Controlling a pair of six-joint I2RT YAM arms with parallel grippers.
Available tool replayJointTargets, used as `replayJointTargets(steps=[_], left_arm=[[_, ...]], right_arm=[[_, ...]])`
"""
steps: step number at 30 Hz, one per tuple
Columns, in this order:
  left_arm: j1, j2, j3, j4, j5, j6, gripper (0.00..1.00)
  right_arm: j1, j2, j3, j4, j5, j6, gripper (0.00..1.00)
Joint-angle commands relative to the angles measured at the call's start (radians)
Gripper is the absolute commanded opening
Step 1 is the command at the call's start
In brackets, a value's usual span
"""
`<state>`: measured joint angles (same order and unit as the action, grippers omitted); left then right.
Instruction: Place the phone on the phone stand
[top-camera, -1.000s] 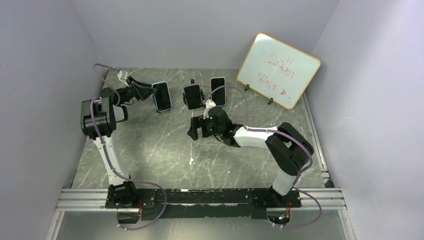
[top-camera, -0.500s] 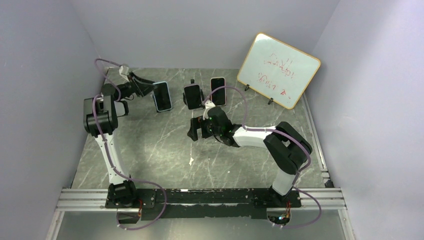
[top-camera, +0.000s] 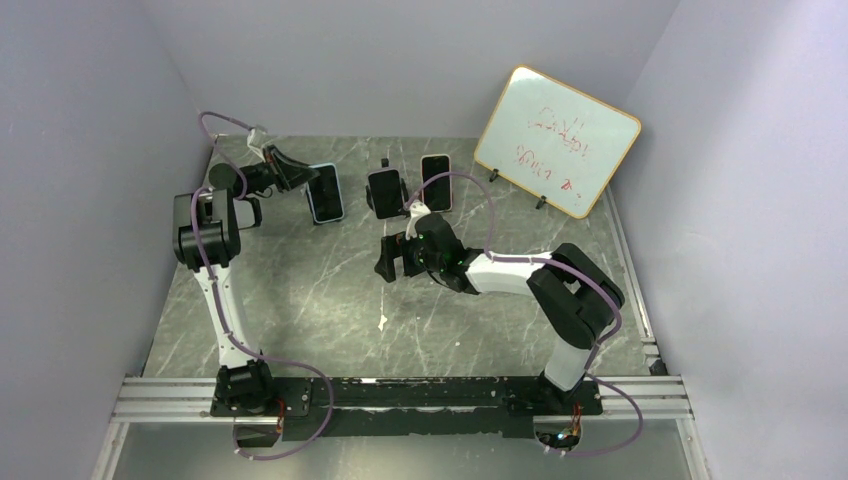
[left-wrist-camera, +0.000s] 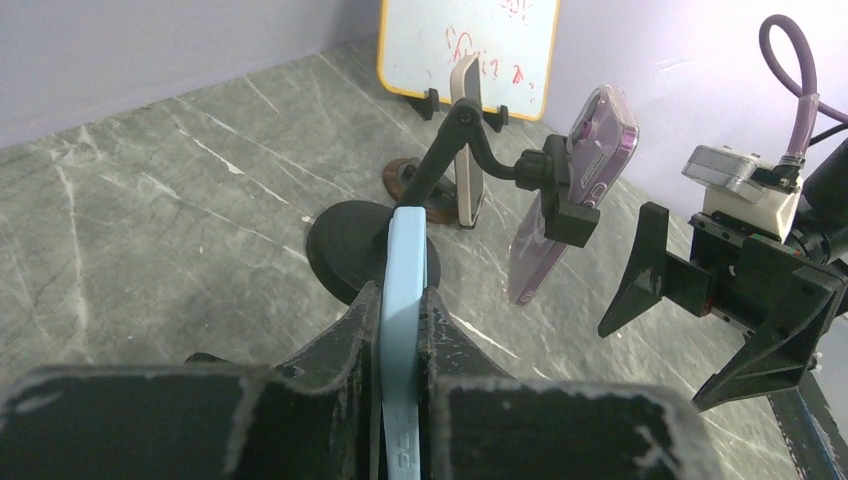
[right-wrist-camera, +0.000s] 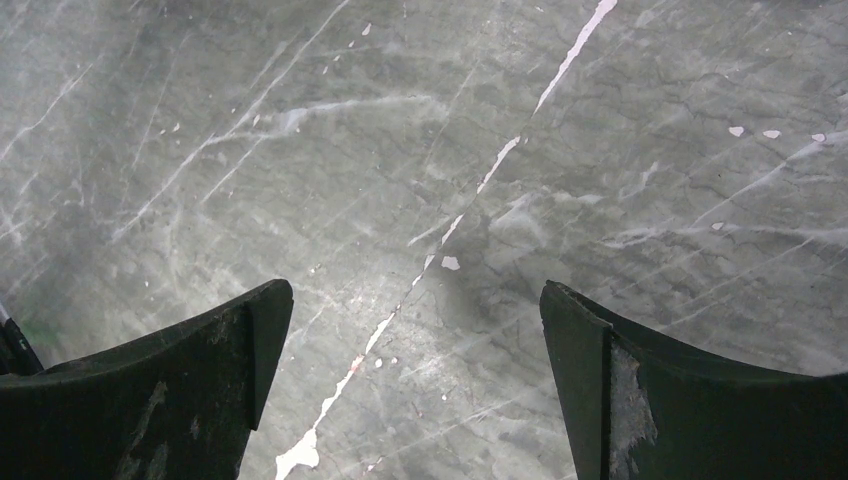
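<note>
Top view: left gripper is clamped on the light-blue phone at the far left of the table. Phone roughly upright, dark screen towards the camera. Can't tell from here whether its bottom edge touches the table. Phone stand is just right of it, not touching, and carries the purple-cased phone. A third phone stands just right of that. Whiteboard is propped in the far right corner. Right gripper hangs near table centre, on the near side of the stand, jaws spread wide and empty

Left wrist: both fingers press flat on the faces of the light-blue phone, which is seen edge-on and runs straight away from the camera. Just beyond its far end is the stand's round black base. A jointed arm rises from the base and bends right to a clamp gripping the purple-cased phone, which is tilted. Third phone stands upright behind the stand on a small brown foot, in front of the whiteboard. Right gripper is at the right edge, jaws apart, holding nothing

Right wrist: the two fingers sit far apart at the bottom corners, with only grey marble table between them
</note>
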<state>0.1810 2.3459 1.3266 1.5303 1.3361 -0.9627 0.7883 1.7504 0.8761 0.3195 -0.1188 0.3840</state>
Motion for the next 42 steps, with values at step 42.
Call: replayJointTargets(steps=[42], left_arm=[[0.046, -0.075, 0.052, 0.306, -0.069, -0.005, 0.05]], right_arm=[[-0.003, 0.030, 0.026, 0.005, -0.025, -0.008, 1.00]])
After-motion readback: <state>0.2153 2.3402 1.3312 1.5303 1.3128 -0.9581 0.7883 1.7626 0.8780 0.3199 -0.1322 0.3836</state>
